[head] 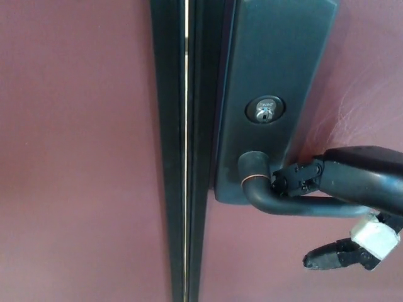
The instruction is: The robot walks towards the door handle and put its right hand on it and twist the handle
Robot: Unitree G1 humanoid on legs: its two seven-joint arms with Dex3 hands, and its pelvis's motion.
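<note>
My right hand (343,201) comes in from the picture's right edge, its black body lying nearly level. One finger (296,178) reaches leftward along the top of the lever, and another (327,257) (the one with a white wrap near its base) hangs below it, tip pointing left. I see nothing of my left arm or hand.

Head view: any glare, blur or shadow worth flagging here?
Head view: reasonably sharp; the silver keyhole glints, a thin bright line runs down the door gap, the right hand throws a soft shadow on the maroon door, and the dark handle shows little detail.
</note>
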